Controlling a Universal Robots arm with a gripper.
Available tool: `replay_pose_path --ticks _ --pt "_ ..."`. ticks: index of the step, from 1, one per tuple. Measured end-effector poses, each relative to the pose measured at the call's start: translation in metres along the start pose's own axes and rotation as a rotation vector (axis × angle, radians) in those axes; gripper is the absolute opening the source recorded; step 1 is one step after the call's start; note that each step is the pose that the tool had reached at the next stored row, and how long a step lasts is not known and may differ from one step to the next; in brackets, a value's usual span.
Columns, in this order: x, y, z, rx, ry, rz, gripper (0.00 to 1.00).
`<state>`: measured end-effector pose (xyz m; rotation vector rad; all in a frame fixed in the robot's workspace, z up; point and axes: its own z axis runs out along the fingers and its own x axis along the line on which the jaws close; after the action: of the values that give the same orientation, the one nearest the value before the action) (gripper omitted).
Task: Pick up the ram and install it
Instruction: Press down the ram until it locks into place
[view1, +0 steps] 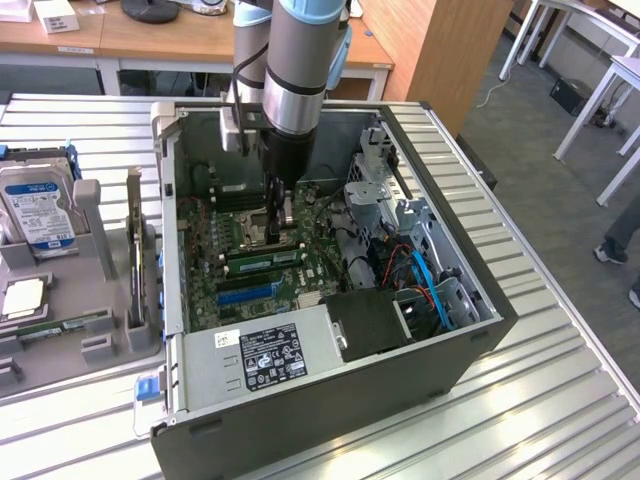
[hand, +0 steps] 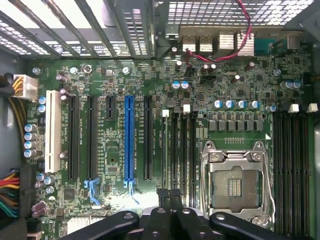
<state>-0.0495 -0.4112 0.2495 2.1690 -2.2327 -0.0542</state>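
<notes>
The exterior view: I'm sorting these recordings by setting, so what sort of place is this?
Probably a robotics lab or workshop. An opened computer case sits on a ribbed metal bench, beside a grey parts fixture holding a hard drive; wooden desks stand behind.
</notes>
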Motion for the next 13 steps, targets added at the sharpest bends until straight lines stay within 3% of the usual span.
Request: replay_pose_path --ticks 13 --pt "0.0 0.0 0.0001 0.0006 -0.0074 0.167 0.11"
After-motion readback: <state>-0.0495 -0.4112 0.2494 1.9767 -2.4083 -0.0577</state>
